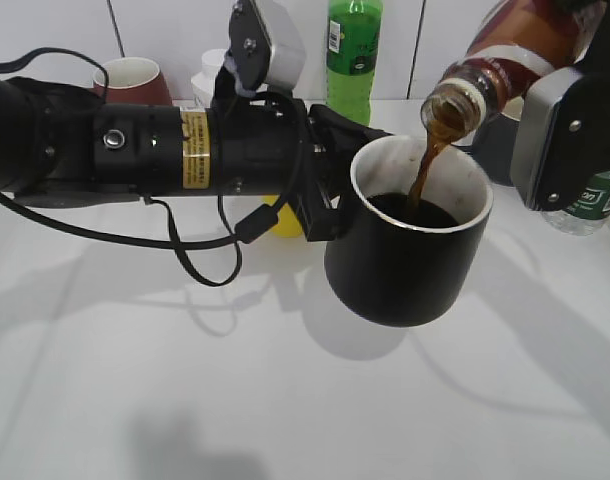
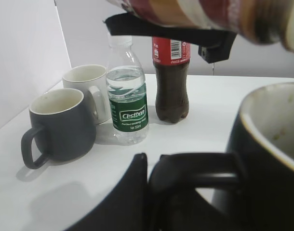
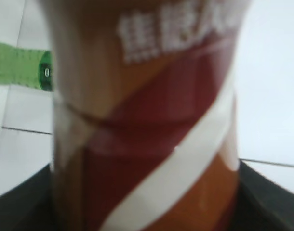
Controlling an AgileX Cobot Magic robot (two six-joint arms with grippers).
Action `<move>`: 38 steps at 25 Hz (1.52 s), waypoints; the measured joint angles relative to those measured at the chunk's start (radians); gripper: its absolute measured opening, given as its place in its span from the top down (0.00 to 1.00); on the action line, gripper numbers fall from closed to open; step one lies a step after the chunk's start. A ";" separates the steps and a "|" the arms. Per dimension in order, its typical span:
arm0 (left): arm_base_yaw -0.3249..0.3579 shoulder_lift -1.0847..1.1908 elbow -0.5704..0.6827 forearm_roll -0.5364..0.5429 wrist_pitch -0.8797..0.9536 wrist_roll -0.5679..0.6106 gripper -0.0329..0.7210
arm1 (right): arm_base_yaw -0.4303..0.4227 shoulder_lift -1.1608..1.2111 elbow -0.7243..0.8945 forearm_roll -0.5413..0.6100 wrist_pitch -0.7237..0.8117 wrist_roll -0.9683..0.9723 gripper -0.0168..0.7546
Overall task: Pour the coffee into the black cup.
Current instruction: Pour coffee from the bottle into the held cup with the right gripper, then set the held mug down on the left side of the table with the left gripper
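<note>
Left gripper (image 1: 320, 185) pinches the black cup's (image 1: 410, 255) handle; above the cup, right gripper (image 1: 570, 110) clamps the bottle (image 1: 505, 55), coffee (image 1: 425, 165) streaming in, its fingertips hidden

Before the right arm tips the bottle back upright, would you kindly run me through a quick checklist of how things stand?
1. Left hand grips the black cup by its handle: ok.
2. Right hand holds the coffee bottle tilted, mouth above the cup: ok.
3. Coffee stream lands inside the rim: ok.
4. Cup level, liquid well below the rim: ok.
5. No spill on the table: ok, as far as visible.
6. Coffee left in the bottle: cannot tell.
</note>
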 joint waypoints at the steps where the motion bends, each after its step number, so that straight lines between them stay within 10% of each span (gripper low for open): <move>1: 0.000 0.000 0.000 0.000 0.000 0.000 0.91 | 0.000 0.000 0.000 0.001 0.000 0.016 0.29; 22: 0.007 0.000 0.000 -0.116 -0.002 0.002 0.91 | 0.000 0.000 0.000 0.001 -0.003 0.830 0.29; 29: 0.059 -0.017 0.000 -0.077 0.002 0.002 0.91 | 0.000 0.016 0.000 0.001 0.002 1.496 0.29; 38: 0.192 -0.113 0.035 -0.033 -0.011 0.002 0.91 | 0.000 0.058 0.000 0.001 0.020 1.598 0.29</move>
